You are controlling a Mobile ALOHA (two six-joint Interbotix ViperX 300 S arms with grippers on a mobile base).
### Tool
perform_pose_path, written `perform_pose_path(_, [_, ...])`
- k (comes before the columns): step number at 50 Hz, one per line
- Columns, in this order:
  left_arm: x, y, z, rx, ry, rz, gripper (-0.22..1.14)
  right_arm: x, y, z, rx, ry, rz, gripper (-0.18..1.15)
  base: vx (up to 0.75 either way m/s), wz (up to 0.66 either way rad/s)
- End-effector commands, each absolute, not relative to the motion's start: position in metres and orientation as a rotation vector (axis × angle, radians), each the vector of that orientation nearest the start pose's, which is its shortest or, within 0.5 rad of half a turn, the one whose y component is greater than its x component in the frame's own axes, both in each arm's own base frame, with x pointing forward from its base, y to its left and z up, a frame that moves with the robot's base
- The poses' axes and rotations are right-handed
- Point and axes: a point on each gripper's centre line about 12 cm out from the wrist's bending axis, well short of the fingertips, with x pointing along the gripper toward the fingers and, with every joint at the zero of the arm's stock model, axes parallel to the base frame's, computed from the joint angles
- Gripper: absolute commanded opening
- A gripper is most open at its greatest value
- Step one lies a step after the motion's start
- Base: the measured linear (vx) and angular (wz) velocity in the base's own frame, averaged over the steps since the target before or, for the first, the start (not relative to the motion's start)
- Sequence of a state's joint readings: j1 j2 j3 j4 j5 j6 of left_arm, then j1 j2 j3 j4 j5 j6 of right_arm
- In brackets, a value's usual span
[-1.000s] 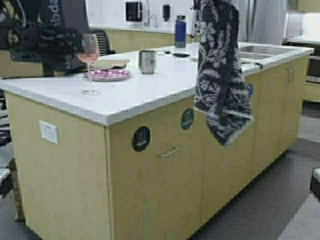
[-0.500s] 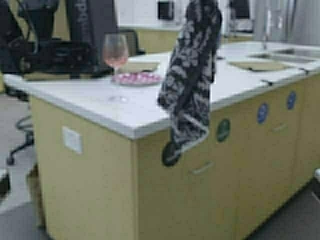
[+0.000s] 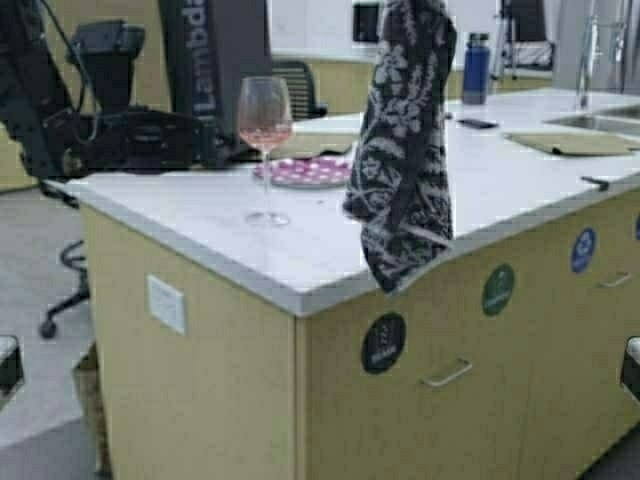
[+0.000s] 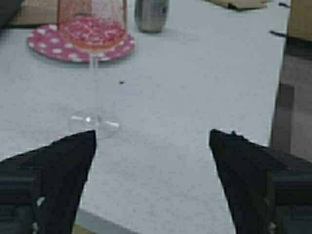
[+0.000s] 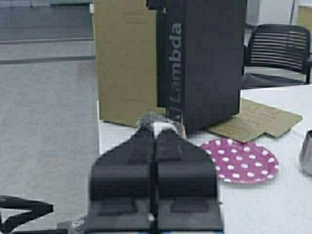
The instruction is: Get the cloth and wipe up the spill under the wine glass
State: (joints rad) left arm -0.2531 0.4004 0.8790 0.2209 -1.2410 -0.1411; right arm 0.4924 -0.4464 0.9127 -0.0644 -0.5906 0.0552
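The wine glass (image 3: 265, 125) stands on the white counter (image 3: 210, 215) near its corner, pink liquid in its bowl. Seen from the left wrist, the wine glass (image 4: 92, 34) has its foot just beyond one finger of my left gripper (image 4: 152, 146), which is open and empty, low over the counter. The black, grey and white floral cloth (image 3: 405, 150) hangs limp over the counter edge, right of the glass. My right gripper (image 5: 156, 134) is shut on the cloth (image 5: 158, 121) at its top. I cannot make out a spill at the foot.
A pink dotted plate (image 3: 305, 172) lies behind the glass, with a steel tumbler (image 4: 151, 14) beyond it. A black Lambda box (image 3: 215, 70), brown paper (image 3: 575, 143), a blue bottle (image 3: 477, 68) and a sink also sit on the counter. An office chair (image 5: 278, 46) stands behind.
The robot has moved: the whole scene has shifted right and the counter corner looks nearer. The cloth now hangs closer to the glass and has swung a little.
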Motion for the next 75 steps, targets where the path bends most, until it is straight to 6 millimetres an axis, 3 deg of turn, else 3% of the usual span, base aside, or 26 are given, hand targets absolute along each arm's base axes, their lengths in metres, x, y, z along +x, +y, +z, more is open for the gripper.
perform_pose_path(1, [0.359,-0.121,0.087,-0.018,0.035,-0.479,1.00,0.272,0.152,0.314,0.040,-0.160,0.531,0.07,0.21,0.04])
perform_pose_path(11, [0.357,-0.129,0.064,-0.016,-0.018,-0.525,1.00,0.270,0.151,0.309,0.038,-0.151,0.532,0.07,0.20,0.04])
perform_pose_path(22, [0.364,-0.136,0.028,-0.042,-0.032,-0.540,1.00,0.267,0.149,0.299,0.032,-0.138,0.532,0.07,0.17,0.00])
perform_pose_path(30, [0.372,-0.144,0.013,-0.045,-0.029,-0.549,1.00,0.267,0.149,0.300,0.033,-0.146,0.533,0.07,0.14,-0.03])
perform_pose_path(64, [0.437,-0.163,-0.004,-0.016,-0.058,-0.523,1.00,0.263,0.147,0.310,0.049,-0.193,0.533,0.07,0.10,-0.01])
perform_pose_path(75, [0.442,-0.165,-0.005,-0.015,-0.051,-0.521,1.00,0.263,0.147,0.311,0.049,-0.195,0.533,0.07,0.08,0.00])
